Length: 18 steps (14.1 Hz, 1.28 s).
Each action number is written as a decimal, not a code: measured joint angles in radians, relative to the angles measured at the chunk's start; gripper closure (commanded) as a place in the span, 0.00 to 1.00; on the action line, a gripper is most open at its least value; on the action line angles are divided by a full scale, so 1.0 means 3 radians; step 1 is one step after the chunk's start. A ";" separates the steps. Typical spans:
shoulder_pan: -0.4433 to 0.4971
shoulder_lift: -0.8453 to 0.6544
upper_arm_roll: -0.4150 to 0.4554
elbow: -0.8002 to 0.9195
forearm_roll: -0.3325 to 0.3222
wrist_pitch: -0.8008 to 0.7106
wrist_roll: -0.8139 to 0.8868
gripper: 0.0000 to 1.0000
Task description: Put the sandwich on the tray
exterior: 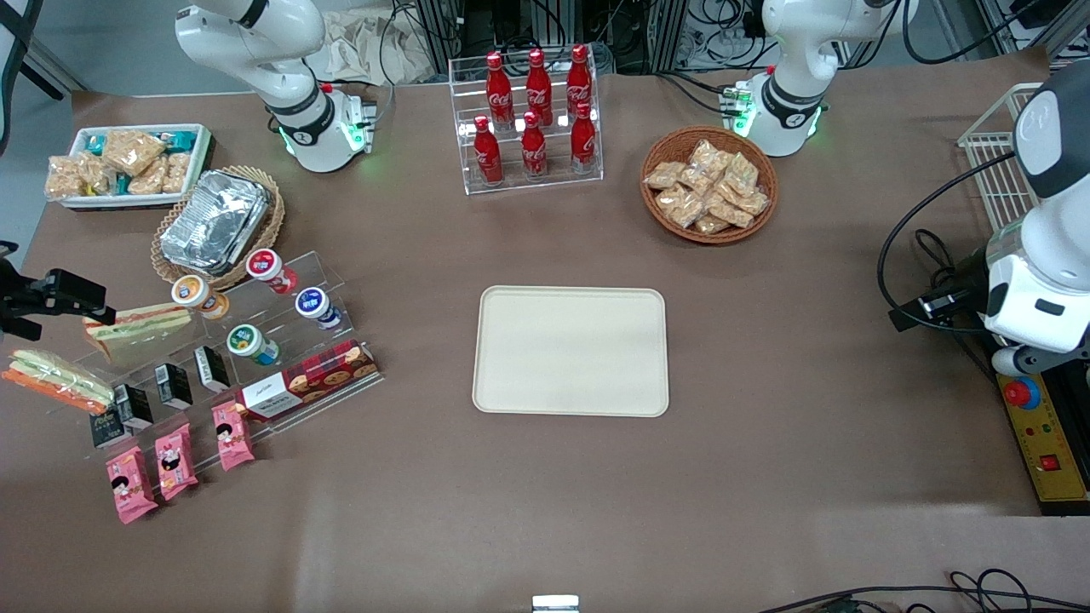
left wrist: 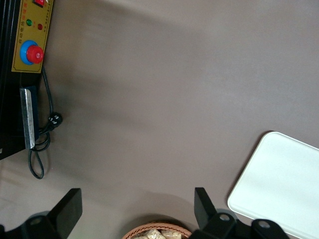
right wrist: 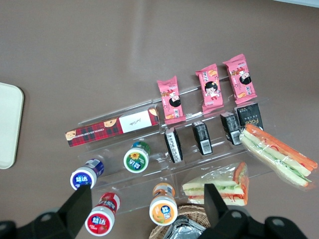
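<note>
The sandwich [exterior: 53,380] is a clear-wrapped wedge with green filling and an orange-red strip. It lies at the working arm's end of a clear display stand [exterior: 255,340] and also shows in the right wrist view [right wrist: 279,149]. A paler triangular sandwich [exterior: 136,326] lies beside it, farther from the front camera. My gripper [exterior: 85,300] hovers open and empty above that end of the stand. In the right wrist view [right wrist: 144,209] its fingers straddle the yogurt cups [right wrist: 163,209]. The cream tray [exterior: 570,351] lies empty mid-table, its corner also in the right wrist view [right wrist: 7,124].
The stand also holds a red cookie box [exterior: 306,380], black cartons [exterior: 174,383] and pink snack packets [exterior: 174,460]. A basket of foil containers [exterior: 217,223], a white tray of snack packets [exterior: 128,162], a cola rack [exterior: 532,119] and a snack basket [exterior: 708,183] stand farther back.
</note>
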State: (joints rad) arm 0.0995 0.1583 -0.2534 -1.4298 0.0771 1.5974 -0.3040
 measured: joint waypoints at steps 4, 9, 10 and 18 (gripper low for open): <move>0.0000 0.0000 -0.0001 0.0000 0.0000 0.0014 0.0000 0.00; -0.0009 0.0007 -0.0010 -0.0021 0.0000 0.0011 -0.0005 0.00; -0.0019 0.0007 -0.0018 -0.0046 0.0000 0.0004 -0.0013 0.00; -0.0439 -0.0006 -0.0118 -0.0114 -0.0006 -0.0143 -0.0527 0.00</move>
State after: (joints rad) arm -0.0322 0.1566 -0.2888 -1.4639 0.0752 1.5545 -0.4622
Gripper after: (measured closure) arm 0.000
